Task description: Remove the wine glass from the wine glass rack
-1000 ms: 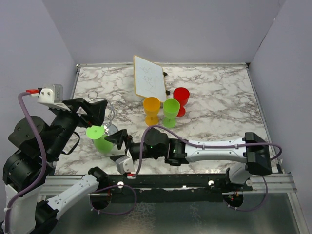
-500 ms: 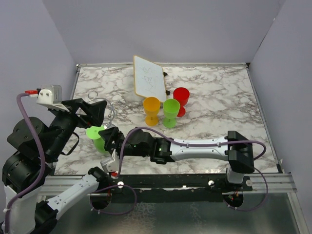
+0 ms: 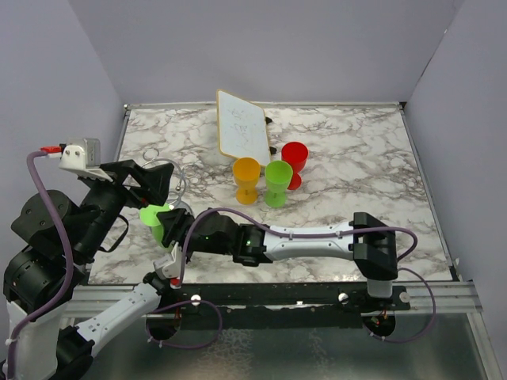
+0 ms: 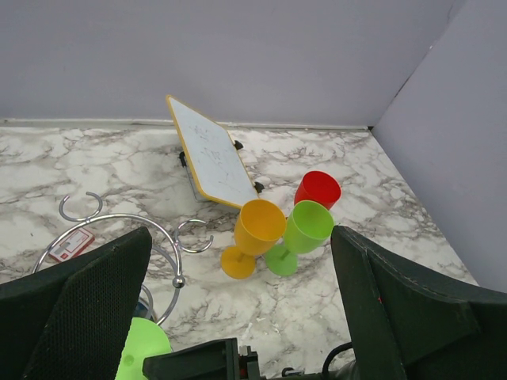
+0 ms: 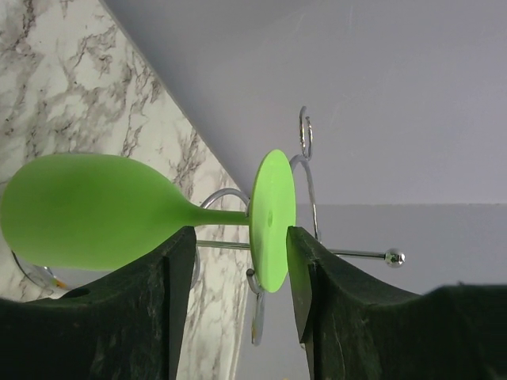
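Green wine glass point(image 5: 95, 210) hangs upside down on the wine glass rack point(image 5: 305, 170), at the bench's 8 o'clock, its foot caught by the wires. My right tool point(image 5: 238, 245) straddles its foot, half-closed; grip unconfirmed. Standing by, my left tool point(image 4: 238, 261) gapes wide, empty.

Left arm point(image 3: 71, 226) is seen raised and folded at the left side, left gripper point(image 4: 240, 237) spread wide. Right arm point(image 3: 309, 237) is stretched low across leftward, right gripper point(image 5: 239, 235) observed with jaws partly apart.
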`<state>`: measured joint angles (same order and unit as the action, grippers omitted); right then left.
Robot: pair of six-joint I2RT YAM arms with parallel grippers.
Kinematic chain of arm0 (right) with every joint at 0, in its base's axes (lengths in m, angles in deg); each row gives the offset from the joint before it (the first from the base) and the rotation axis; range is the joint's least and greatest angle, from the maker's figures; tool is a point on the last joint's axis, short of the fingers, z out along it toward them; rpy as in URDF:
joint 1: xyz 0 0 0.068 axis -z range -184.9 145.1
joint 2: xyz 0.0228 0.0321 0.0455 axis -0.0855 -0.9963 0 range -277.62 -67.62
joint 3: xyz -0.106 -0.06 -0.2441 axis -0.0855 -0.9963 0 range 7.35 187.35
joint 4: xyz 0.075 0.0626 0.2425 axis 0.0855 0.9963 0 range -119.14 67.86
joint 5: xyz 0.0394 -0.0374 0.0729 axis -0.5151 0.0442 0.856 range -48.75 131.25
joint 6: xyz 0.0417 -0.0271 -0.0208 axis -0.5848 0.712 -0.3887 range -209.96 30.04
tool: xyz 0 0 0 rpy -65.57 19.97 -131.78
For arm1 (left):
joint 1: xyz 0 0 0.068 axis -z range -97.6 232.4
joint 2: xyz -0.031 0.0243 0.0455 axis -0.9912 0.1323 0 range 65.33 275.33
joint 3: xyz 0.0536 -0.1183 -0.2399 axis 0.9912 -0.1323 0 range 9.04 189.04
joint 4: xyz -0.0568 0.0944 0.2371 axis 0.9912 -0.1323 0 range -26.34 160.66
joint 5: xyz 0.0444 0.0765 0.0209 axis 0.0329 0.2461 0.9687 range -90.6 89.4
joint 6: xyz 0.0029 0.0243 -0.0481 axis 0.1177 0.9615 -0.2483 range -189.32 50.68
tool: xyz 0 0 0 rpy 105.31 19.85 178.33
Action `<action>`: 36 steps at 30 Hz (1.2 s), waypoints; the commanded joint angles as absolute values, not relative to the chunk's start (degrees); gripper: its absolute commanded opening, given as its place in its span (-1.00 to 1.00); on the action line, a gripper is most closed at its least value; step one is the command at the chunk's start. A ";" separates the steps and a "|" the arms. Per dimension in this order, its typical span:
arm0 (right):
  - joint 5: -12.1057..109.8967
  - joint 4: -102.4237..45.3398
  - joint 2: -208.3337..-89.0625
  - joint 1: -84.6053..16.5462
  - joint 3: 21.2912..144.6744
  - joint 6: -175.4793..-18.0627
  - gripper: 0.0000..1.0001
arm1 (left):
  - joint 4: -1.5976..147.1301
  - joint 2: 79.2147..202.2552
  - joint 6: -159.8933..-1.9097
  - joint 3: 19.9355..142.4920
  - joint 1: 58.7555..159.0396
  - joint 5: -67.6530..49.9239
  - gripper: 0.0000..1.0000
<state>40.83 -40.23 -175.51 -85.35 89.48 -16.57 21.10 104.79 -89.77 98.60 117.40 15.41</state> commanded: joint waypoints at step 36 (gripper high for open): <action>41.51 -33.76 -175.75 -85.59 94.82 -15.76 -0.90 | 21.33 103.87 -90.15 99.40 117.69 14.65 0.97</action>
<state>39.28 -37.67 -177.57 -85.33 93.59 -15.13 21.08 104.33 -89.81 98.60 117.40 15.41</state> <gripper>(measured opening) 0.079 0.982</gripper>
